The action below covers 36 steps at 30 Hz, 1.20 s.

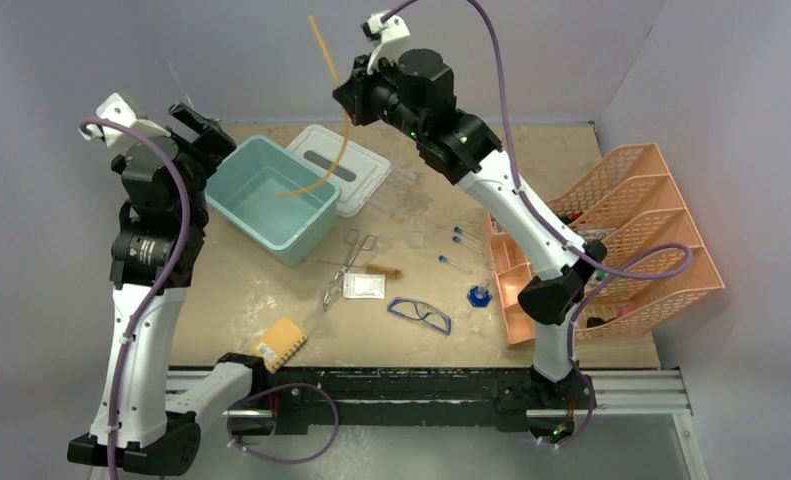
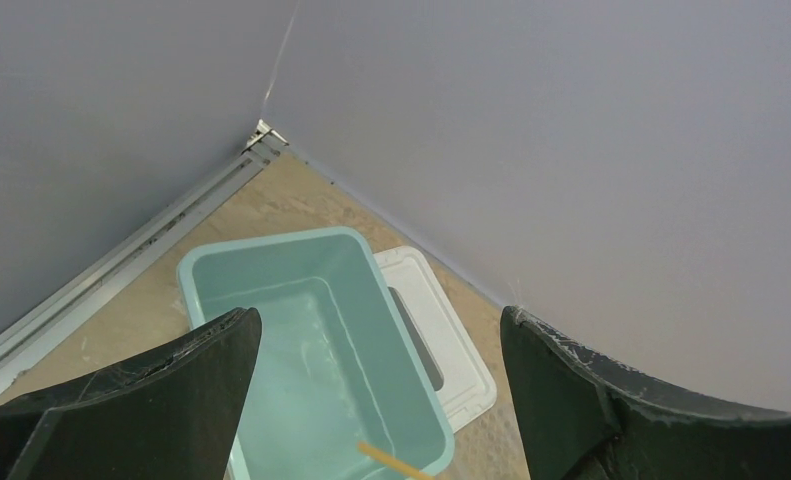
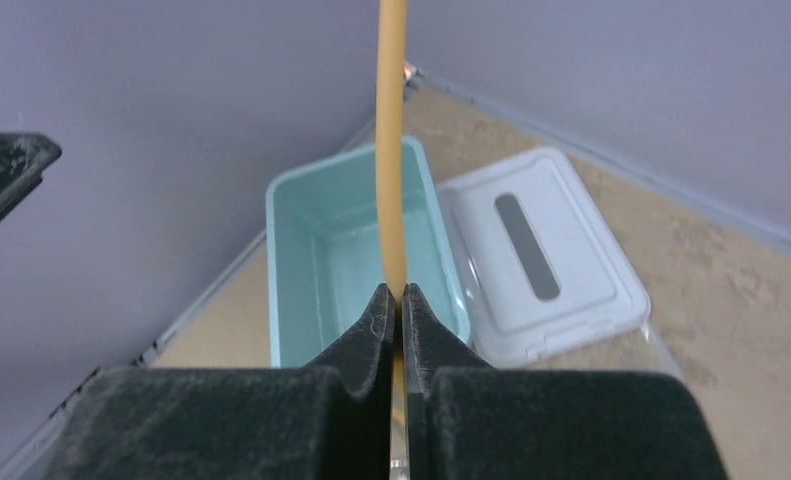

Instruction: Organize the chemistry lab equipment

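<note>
My right gripper (image 1: 351,97) is shut on the tan rubber tubing (image 1: 338,150) and holds it high above the teal bin (image 1: 271,198); the tubing's lower end hangs into the bin. The right wrist view shows the tubing (image 3: 391,150) pinched between the fingers (image 3: 371,325). My left gripper (image 1: 203,128) is open and empty, left of the bin. On the table lie metal tongs (image 1: 348,262), a bristle brush (image 1: 383,270), a white packet (image 1: 364,288), blue-rimmed safety glasses (image 1: 420,314) and blue-capped test tubes (image 1: 463,239).
A white lid (image 1: 341,167) lies behind the bin. A peach compartment organiser (image 1: 611,240) stands at the right. A yellow-orange spiral notebook (image 1: 280,343) lies near the front edge. A small blue item (image 1: 479,295) sits by the organiser. Grey walls close the back and sides.
</note>
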### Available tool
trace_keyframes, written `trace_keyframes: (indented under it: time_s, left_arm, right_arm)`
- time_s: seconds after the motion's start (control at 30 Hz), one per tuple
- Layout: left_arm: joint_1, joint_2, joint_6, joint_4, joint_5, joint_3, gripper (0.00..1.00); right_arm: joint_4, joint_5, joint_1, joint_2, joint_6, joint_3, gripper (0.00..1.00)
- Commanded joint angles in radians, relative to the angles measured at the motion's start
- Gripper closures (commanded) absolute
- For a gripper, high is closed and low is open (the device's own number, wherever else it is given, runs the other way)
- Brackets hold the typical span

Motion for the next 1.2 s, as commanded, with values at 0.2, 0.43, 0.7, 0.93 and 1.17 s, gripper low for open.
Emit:
trace_keyframes:
  time_s: [0.2, 0.43, 0.7, 0.93, 1.17]
  left_arm:
    - [-0.004, 0.028, -0.054, -0.029, -0.016, 0.029, 0.12]
    - [-0.004, 0.066, -0.116, -0.045, 0.096, -0.036, 0.12]
    - [0.018, 0.135, -0.22, 0.051, 0.279, -0.082, 0.12]
    - [0.067, 0.184, -0.365, 0.279, 0.479, -0.181, 0.14]
    - [0.076, 0.232, -0.369, 0.4, 0.584, -0.249, 0.3]
  right_arm:
    - [0.535, -0.065, 0.005, 0.099, 0.038, -0.111, 1.0]
    - [0.59, -0.172, 0.011, 0.201, 0.041, -0.199, 1.0]
    - [0.574, -0.224, 0.014, 0.214, 0.017, -0.256, 1.0]
    - [0.585, -0.308, 0.014, 0.206, -0.02, -0.312, 1.0]
    - [0.584, -0.368, 0.014, 0.188, -0.043, -0.351, 1.0]
